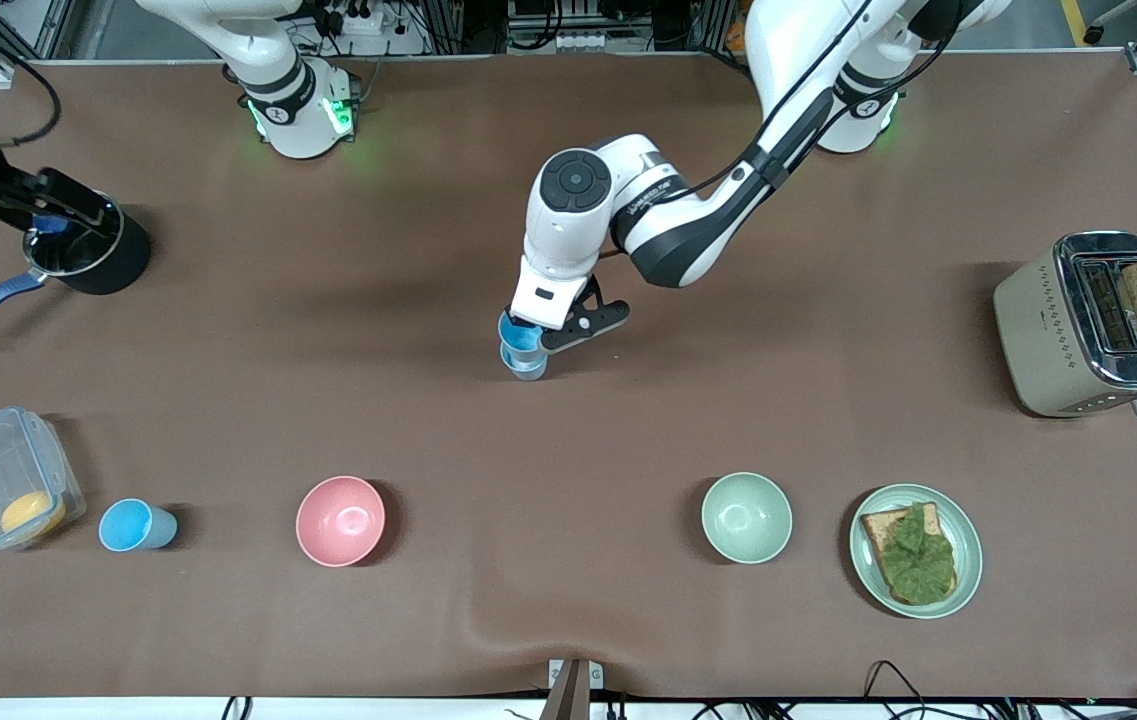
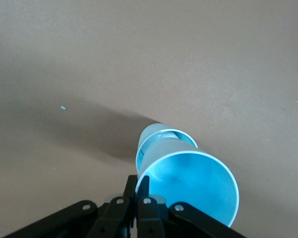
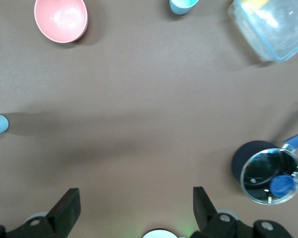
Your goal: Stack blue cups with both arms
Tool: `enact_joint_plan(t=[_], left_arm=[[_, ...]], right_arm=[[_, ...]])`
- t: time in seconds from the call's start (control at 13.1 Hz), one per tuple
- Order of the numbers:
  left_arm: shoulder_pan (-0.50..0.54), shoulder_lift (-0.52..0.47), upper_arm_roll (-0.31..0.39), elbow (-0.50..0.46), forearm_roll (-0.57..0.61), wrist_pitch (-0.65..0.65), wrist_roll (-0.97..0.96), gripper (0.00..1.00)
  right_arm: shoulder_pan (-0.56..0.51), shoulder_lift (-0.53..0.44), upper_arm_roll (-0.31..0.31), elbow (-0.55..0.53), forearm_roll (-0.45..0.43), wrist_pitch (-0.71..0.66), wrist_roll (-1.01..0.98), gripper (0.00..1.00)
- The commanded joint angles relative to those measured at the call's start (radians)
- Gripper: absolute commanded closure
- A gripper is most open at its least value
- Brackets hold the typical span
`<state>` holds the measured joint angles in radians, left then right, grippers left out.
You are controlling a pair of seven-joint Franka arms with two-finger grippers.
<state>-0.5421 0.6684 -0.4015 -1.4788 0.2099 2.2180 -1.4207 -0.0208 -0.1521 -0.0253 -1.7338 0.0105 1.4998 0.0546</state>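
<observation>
Left claw (image 1: 540, 338) grips stacked blue cups (image 1: 523, 350) mid-table

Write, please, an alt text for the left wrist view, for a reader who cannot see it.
The left gripper is shut on the rim of a bright blue cup, which is held over a paler blue cup that stands on the brown table. The lower part of the held cup already sits inside the paler one.
</observation>
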Motion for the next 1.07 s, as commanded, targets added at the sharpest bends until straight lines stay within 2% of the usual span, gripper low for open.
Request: enact_joint_plan(t=[0.0,0.15,0.23,0.31,0.46,0.61,0.99], left_arm=[[-0.058,0.019,0.053,0.028,0.034,0.006,-0.044,1.0],[-0.058,0.033,0.053,0.031,0.031,0.011,-0.049,1.0],[-0.059,0.036,0.053,0.029,0.031,0.017,-0.05,0.9],[-0.059,0.036,0.053,0.029,0.032,0.02,-0.058,0.02],[-0.039,0.007,0.053,0.034,0.026,0.02,-0.089,0.0],[-0.007,-0.062,0.075,0.031,0.04,0.016,-0.067,0.0],[0.181,-0.274,0.072,0.023,0.031,-0.18,0.225,0.0]], right_arm=[[-0.01,0.02,-0.002,0.098,-0.027,-0.078,-0.005,0.0],[0.012,0.037,-0.008,0.114,-0.029,-0.079,-0.007,0.0],[0.012,0.051,-0.008,0.115,-0.029,-0.078,-0.007,0.0],[0.01,0.066,-0.01,0.117,-0.029,-0.076,-0.007,0.0],[0.015,0.066,-0.01,0.131,-0.03,-0.079,0.005,0.0],[0.009,0.071,-0.012,0.132,-0.037,-0.075,0.007,0.0],[0.022,0.069,-0.01,0.129,-0.055,-0.063,0.008,0.0]])
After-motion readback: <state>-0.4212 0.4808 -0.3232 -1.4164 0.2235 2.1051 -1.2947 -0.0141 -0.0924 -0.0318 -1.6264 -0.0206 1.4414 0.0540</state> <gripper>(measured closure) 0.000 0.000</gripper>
